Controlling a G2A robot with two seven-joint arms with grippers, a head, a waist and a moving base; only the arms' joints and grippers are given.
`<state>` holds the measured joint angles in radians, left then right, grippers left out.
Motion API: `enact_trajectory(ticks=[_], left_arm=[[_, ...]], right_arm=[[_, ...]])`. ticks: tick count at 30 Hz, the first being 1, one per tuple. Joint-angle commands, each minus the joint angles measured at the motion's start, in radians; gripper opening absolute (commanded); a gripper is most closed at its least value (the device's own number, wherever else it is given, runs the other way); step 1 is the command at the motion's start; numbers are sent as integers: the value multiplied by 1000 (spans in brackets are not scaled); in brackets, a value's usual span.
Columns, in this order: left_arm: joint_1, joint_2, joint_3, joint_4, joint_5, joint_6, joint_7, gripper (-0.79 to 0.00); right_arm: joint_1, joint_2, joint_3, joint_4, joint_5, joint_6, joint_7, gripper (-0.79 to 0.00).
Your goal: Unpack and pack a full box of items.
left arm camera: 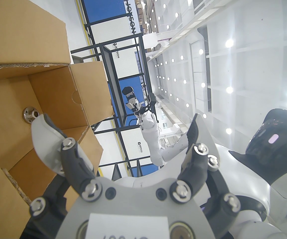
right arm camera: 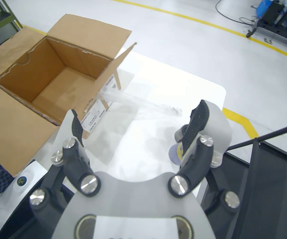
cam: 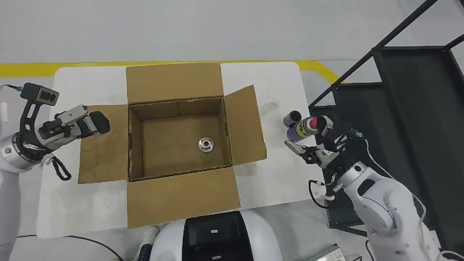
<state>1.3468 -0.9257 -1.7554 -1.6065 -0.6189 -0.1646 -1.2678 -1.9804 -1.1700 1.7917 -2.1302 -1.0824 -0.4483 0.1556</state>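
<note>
Unpacking looks nearly done: one metal flange (cam: 206, 143) sits in the box (cam: 177, 109); my left pincer (left arm camera: 117, 123) and right pincer (right arm camera: 138, 111) are released.

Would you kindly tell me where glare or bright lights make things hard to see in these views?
Right wrist view: the white table shines brightly, so the clear tube lying on it nearly vanishes. Left wrist view: ceiling lamps flare as bright spots, yet the metal flange in the box is plain. Top view: even light, with no glare on the box floor.
</note>
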Motion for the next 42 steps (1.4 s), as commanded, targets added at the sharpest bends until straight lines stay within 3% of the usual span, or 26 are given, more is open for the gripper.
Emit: enact_trajectory(ticks=[1, 4, 21, 26, 42], left_arm=[[0, 0, 0, 0, 0, 0, 0, 0], [0, 0, 0, 0, 0, 0, 0, 0], [0, 0, 0, 0, 0, 0, 0, 0], [0, 0, 0, 0, 0, 0, 0, 0], [0, 0, 0, 0, 0, 0, 0, 0]], right_arm=[[-15, -2, 8, 35, 1, -1, -68, 0], [-20, -2, 12, 67, -3, -10, -116, 0], [-20, -2, 12, 67, -3, -10, -116, 0], [29, -5, -10, 128, 22, 26, -127, 0], [209, -15, -117, 559, -171, 83, -493, 0]])
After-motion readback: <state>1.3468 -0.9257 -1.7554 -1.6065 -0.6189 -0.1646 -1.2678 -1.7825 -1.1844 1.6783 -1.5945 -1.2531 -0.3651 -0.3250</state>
